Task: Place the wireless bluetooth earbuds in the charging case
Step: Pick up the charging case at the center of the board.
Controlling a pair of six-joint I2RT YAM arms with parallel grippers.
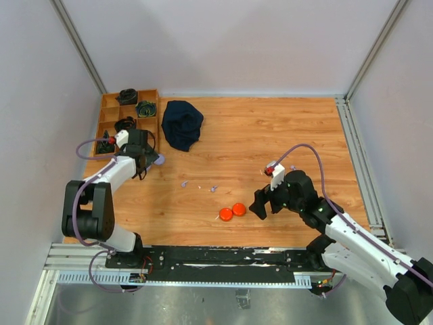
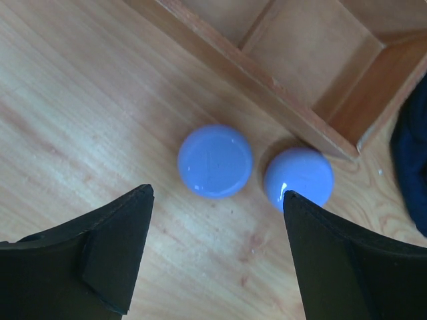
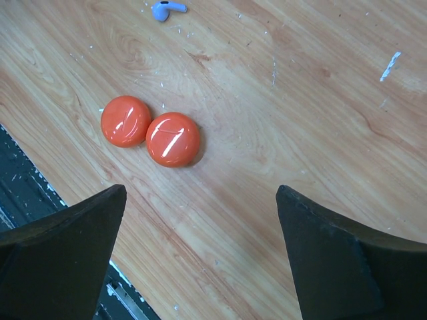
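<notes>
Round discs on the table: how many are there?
4. Two orange discs touch each other near the table's front edge; two lavender discs lie apart beside the wooden tray. Others may hide under the dark cloth.

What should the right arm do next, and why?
Probably reach toward the small lavender earbud: its jaws stand open and empty, and the earbud lies loose on the table beyond the two touching orange discs.

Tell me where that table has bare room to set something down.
Widest bare patch: far right, between the dark cloth and the right rail. Crowded: the wooden tray corner with lavender discs, and the middle, with earbuds and orange discs.
</notes>
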